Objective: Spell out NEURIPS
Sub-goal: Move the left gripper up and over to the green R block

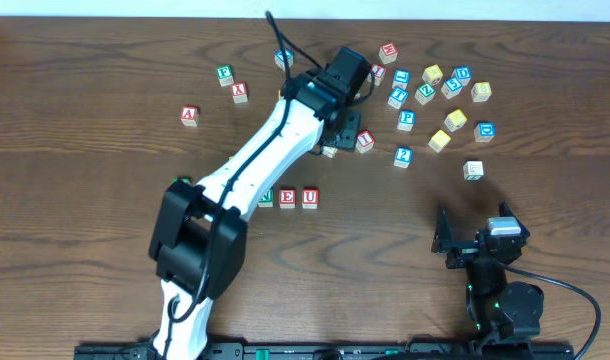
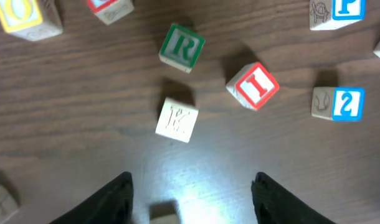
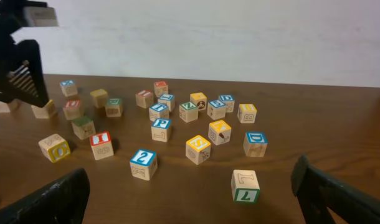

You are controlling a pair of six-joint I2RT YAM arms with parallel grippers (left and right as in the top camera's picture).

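Observation:
Green N (image 1: pixel 266 197), red E (image 1: pixel 287 197) and red U (image 1: pixel 310 197) stand in a row at mid table. My left gripper (image 2: pixel 190 194) hovers open over the loose cubes. Beyond its tips lie a plain-faced K cube (image 2: pixel 177 119), then the green R (image 2: pixel 182 47) and the red I (image 2: pixel 253 85). A cube's edge (image 2: pixel 162 211) shows low between the jaws. Blue P (image 1: pixel 407 119) lies right of the I (image 1: pixel 365 141), and the yellow S (image 3: pixel 198 149) lies further right. My right gripper (image 3: pixel 190 193) rests open and empty near the front right.
Several other letter cubes are scattered at the back right, among them a blue 2 (image 2: pixel 339 103), a green 7 (image 3: pixel 246 185) and a blue D (image 3: pixel 255 143). Three more cubes lie at the back left (image 1: pixel 223 74). The left arm (image 1: pixel 255 160) crosses the table diagonally.

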